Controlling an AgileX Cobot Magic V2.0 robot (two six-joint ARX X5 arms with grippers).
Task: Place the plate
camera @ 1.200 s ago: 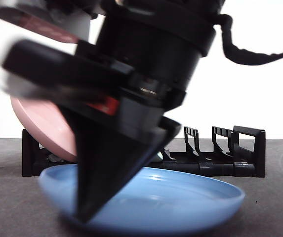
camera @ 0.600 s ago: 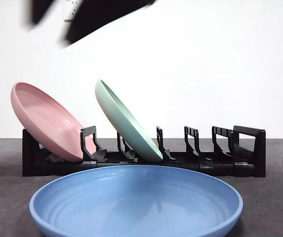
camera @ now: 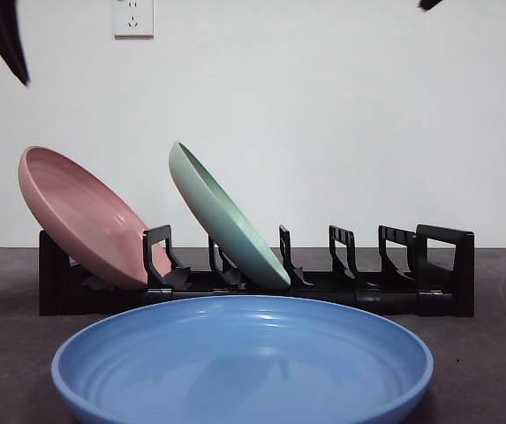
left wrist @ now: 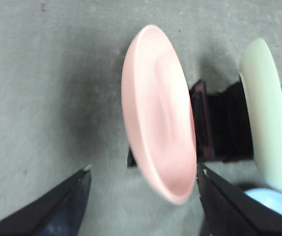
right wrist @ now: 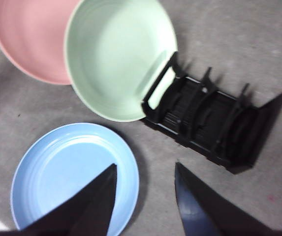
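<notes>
1. Lying flat on the grey table (camera: 491,371), the blue plate (camera: 242,362) sits at the near edge, just in front of the black rack (camera: 394,287) and apart from it.
2. The pink plate (camera: 85,216) leans in the rack's end slot on the left as the front view shows it, tilted back.
3. The green plate (camera: 226,216) leans the same way in a slot further along, apart from the pink one; the slots to its right hold nothing.
4. The left gripper (left wrist: 143,196) hangs high above the pink plate's end of the rack, its jaws spread wide and holding nothing.
5. The right gripper (right wrist: 145,196) hangs above the table between the blue plate and the rack, jaws parted and empty.
6. In the front view only black tips show at the top corners; neither gripper touches a plate.
7. Two white sockets (camera: 133,18) sit on the wall behind the far edge.
</notes>
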